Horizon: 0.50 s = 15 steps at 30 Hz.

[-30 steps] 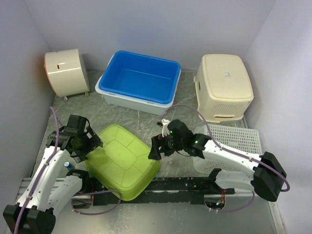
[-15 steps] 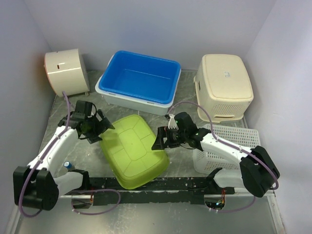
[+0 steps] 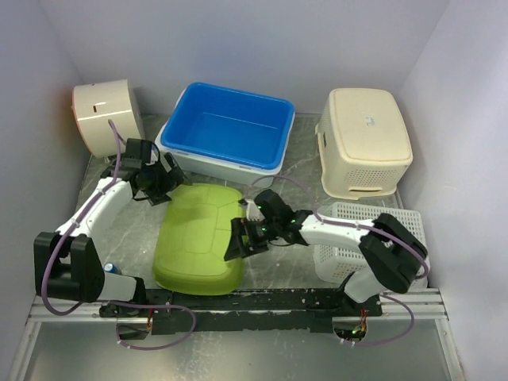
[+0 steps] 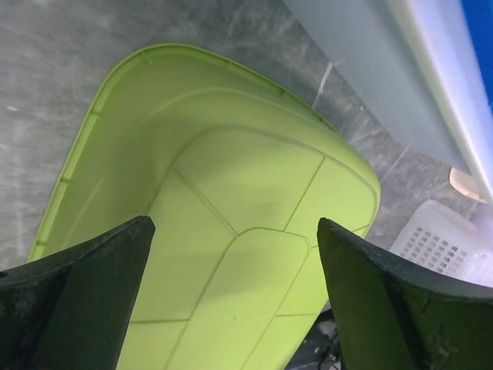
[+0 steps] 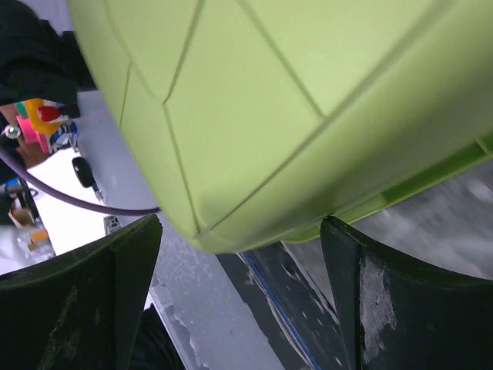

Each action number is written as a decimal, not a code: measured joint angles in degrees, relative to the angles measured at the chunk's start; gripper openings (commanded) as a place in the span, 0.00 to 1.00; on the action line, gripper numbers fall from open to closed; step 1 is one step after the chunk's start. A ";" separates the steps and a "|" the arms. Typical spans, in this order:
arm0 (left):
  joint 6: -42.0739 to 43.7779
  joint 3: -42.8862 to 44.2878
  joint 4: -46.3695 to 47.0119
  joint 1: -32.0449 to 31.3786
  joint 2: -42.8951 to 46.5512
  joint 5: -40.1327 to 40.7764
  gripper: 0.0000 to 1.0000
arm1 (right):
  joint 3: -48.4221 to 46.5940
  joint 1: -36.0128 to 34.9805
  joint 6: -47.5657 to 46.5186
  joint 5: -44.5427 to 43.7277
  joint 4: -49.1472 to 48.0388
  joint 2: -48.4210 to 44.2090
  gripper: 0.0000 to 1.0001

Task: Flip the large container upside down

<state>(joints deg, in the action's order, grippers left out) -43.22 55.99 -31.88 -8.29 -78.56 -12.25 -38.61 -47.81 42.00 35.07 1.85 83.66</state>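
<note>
Where the tub [image 3: 198,242] was tilted a second ago, it is now laid bottom-up, apparently flat, between the left gripper [image 3: 167,188] and right gripper [image 3: 235,240], both jaws wide and empty; the flip is judged done.

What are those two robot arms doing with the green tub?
They are meant to flip the green tub, and it now lies bottom up on the table. The left pincer is open over its far corner. The right pincer is open at its right side. Neither one is gripping it.
</note>
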 measured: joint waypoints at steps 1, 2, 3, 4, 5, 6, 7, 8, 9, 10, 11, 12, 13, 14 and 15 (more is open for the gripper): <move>0.70 0.68 -0.66 0.55 0.11 0.13 0.99 | -1.66 -1.38 0.26 0.07 -0.76 1.66 0.85; 1.53 1.46 -1.53 1.42 0.24 0.44 0.99 | -2.97 -2.27 0.46 0.11 -1.62 2.91 0.85; 2.45 2.21 -2.40 2.60 0.39 0.81 0.99 | -4.68 -3.37 0.76 0.17 -2.89 4.52 0.85; 3.39 2.91 -3.30 4.09 0.63 1.16 0.99 | -6.43 -4.15 1.16 0.20 -4.63 6.29 0.85; 4.35 3.61 -4.20 5.75 0.90 1.44 0.99 | -7.48 -4.48 1.38 0.28 -5.77 7.52 0.85; 5.44 4.17 -4.94 7.85 1.27 1.62 0.99 | -8.61 -4.63 1.55 0.26 -6.95 8.85 0.85; 6.27 4.63 -5.60 9.53 1.57 1.84 0.99 | -9.73 -4.66 1.57 0.20 -7.37 10.05 0.85; 7.41 5.27 -6.58 11.76 1.90 1.95 0.99 | -10.69 -4.61 1.38 -0.09 -7.21 10.93 0.86; 8.41 5.86 -7.45 13.68 2.25 2.01 0.99 | -12.09 -4.48 0.63 -0.76 -6.16 11.72 0.87; 9.25 6.36 -8.22 15.17 2.56 2.27 0.99 | -12.87 -4.26 0.02 -1.51 -5.33 11.87 0.87; 9.92 6.78 -8.76 16.37 2.86 2.58 0.99 | -13.70 -3.87 -0.85 -2.45 -4.20 11.69 0.88; 10.62 7.19 -9.29 17.25 3.21 2.84 0.99 | -14.27 -3.23 -1.66 -3.58 -3.23 11.17 0.88; 11.34 7.50 -9.79 17.79 3.58 2.97 0.99 | -14.45 -2.25 -2.25 -4.81 -2.60 10.36 0.89; 11.87 7.74 -10.21 18.01 3.93 2.99 0.99 | -14.40 -0.96 -2.69 -6.01 -1.86 9.31 0.89; 12.39 7.93 -10.58 18.01 4.15 2.99 0.99 | -14.29 0.31 -2.82 -6.88 -1.42 8.46 0.89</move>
<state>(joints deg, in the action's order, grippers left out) -30.83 63.92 -42.46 9.72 -74.41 -9.26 -52.90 -47.51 39.18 28.18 0.43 92.12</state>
